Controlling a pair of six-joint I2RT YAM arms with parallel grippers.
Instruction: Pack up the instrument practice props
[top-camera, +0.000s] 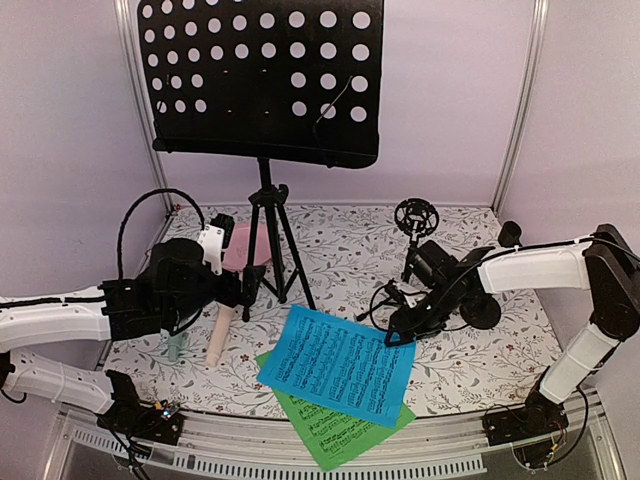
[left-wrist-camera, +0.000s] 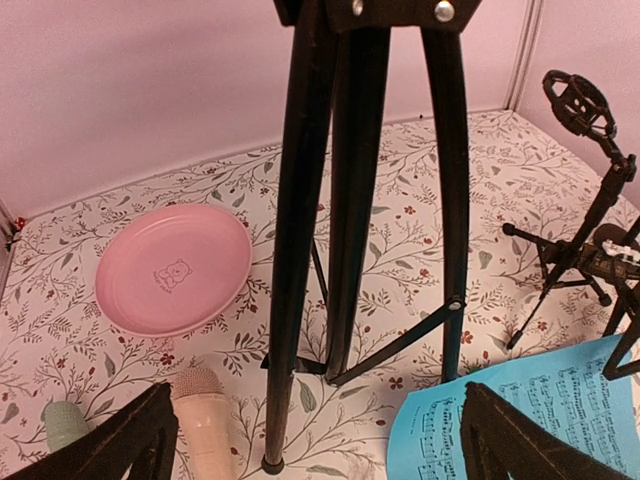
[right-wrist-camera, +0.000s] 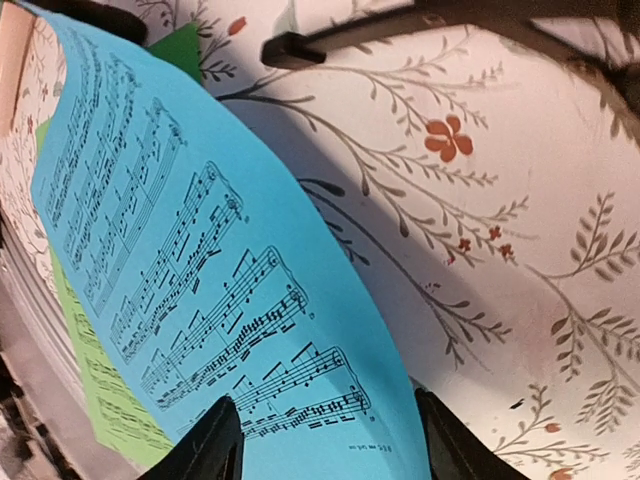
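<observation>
The left arm (top-camera: 60, 315) reached in from the left side, its forearm low and roughly level, the wrist pointing toward the middle of the table. The left gripper (top-camera: 243, 290) had its jaws spread wide, its fingers (left-wrist-camera: 135, 440) far apart in the wrist view. The right arm (top-camera: 530, 268) rose from its base, bent at the elbow and stretched leftward, wrist pitched down. The right gripper (top-camera: 402, 328) sat low, jaws parted, its fingers (right-wrist-camera: 212, 445) clearly separated.

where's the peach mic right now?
Top view: the peach microphone lies on the left side of the table, beside the mint-green microphone, left of the blue music sheet, near the music stand legs.
</observation>
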